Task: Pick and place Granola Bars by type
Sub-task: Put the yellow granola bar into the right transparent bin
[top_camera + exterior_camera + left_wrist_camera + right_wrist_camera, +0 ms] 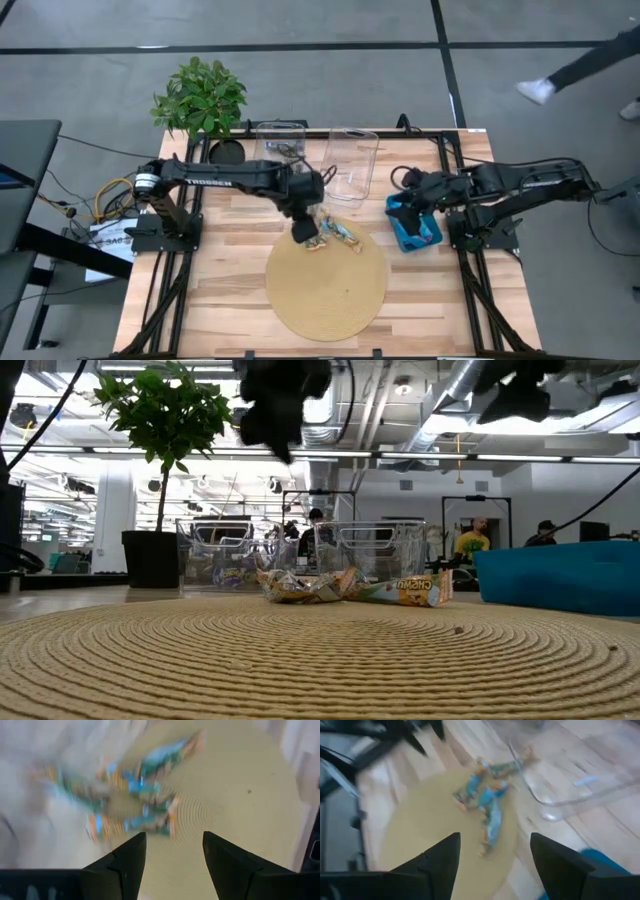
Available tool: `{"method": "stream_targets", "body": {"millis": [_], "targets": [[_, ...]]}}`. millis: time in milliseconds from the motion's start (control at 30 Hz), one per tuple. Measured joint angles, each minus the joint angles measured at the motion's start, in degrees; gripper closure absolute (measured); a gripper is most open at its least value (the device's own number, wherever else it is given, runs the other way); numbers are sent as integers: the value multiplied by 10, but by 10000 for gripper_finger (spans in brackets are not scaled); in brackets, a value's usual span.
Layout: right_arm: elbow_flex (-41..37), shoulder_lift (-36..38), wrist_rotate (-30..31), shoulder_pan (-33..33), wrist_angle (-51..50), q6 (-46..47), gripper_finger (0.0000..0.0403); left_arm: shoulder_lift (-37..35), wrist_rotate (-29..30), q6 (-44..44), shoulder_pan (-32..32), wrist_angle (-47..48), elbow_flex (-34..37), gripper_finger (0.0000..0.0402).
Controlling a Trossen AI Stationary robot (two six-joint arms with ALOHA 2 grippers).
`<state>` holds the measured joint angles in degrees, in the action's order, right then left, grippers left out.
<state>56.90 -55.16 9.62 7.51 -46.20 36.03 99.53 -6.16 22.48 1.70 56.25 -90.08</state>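
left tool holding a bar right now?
No: the left tool is open and empty, with the granola bars lying on the round mat beyond it.

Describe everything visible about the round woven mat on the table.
The round woven mat is a tan disc, apparently of coiled fibre; the low view shows its concentric ridges. It lies flat on the wooden table, toward the front and near the middle. A small heap of granola bars rests on its far edge, some spilling toward the clear bins. The rest of its surface is bare apart from a few specks. The left gripper hovers over that heap.
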Motion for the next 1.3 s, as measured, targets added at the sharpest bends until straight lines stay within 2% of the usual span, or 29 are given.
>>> {"method": "stream_targets", "body": {"millis": [100, 233, 367, 500, 700, 833, 1100, 1300], "targets": [[0, 9, -3, -1, 18, 17, 172, 0, -12, 122, 0, -9, 48, 214], [0, 12, -2, -9, 22, 46, 177, 0, 9, 244, 1, -63, 108, 214], [0, 12, -2, -14, 21, 50, 179, 0, 15, 338, 4, -144, 155, 214], [0, 12, -2, -13, 22, 50, 179, 0, 20, 416, 7, -176, 190, 214], [0, 12, -1, -13, 35, 50, 179, 0, 39, 486, 7, -184, 227, 214], [0, 12, 0, -13, 37, 46, 179, 0, 42, 524, 7, -228, 254, 214], [0, 12, 10, -13, 59, 41, 179, 8, 65, 535, 7, -279, 259, 214], [0, 12, 10, -14, 68, 41, 180, 52, 33, 527, 7, -286, 260, 214]]}}
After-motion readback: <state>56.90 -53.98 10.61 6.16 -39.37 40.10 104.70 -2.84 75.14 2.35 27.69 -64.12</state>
